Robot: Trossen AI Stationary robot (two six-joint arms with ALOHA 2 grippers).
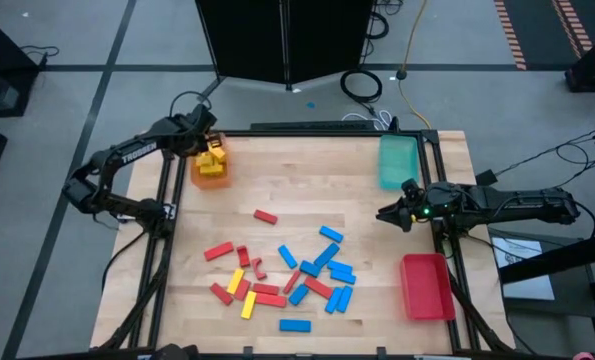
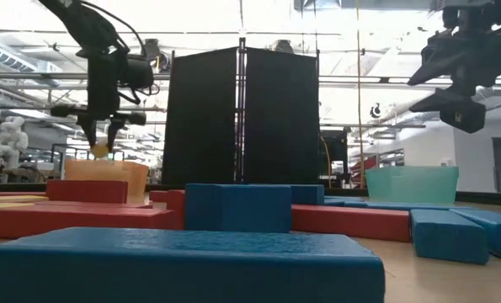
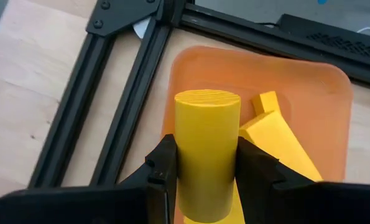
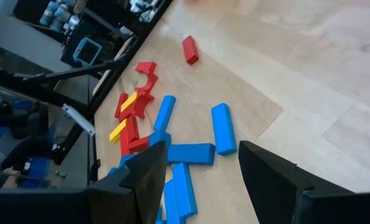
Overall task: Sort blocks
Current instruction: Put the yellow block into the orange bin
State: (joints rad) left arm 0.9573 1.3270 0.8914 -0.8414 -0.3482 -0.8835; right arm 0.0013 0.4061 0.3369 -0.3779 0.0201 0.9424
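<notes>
High view: the left claw [image 1: 210, 147] is positioned at the upper left of the frame, directly above the orange tray [image 1: 210, 170], which contains yellow pieces. The right claw [image 1: 390, 213] is at centre right, over bare bench [image 1: 307, 180] surface just below the teal tray [image 1: 397, 160]. The red tray [image 1: 426, 286] sits at lower right. The blocks [image 1: 282, 275] lie scattered across the lower centre of the frame, red and yellow mostly to the left and blue to the right; a single red block [image 1: 266, 216] lies apart, above the group.

Low view: the left claw [image 2: 100, 135] hangs at upper left above the orange tray [image 2: 107, 178], with a yellow piece visible between its fingers. The right claw [image 2: 452, 88] is raised at upper right, above the teal tray [image 2: 412, 183].

Left wrist view: the left claw [image 3: 206, 171] is pinching a yellow cylinder [image 3: 206, 143], held upright over the orange tray [image 3: 321, 112]. A yellow wedge-shaped piece [image 3: 275, 134] rests in the tray.

Right wrist view: the right claw [image 4: 203, 171] is spread, with nothing between its fingers. Blue, red and yellow blocks [image 4: 166, 134] lie on the bench beyond it.
</notes>
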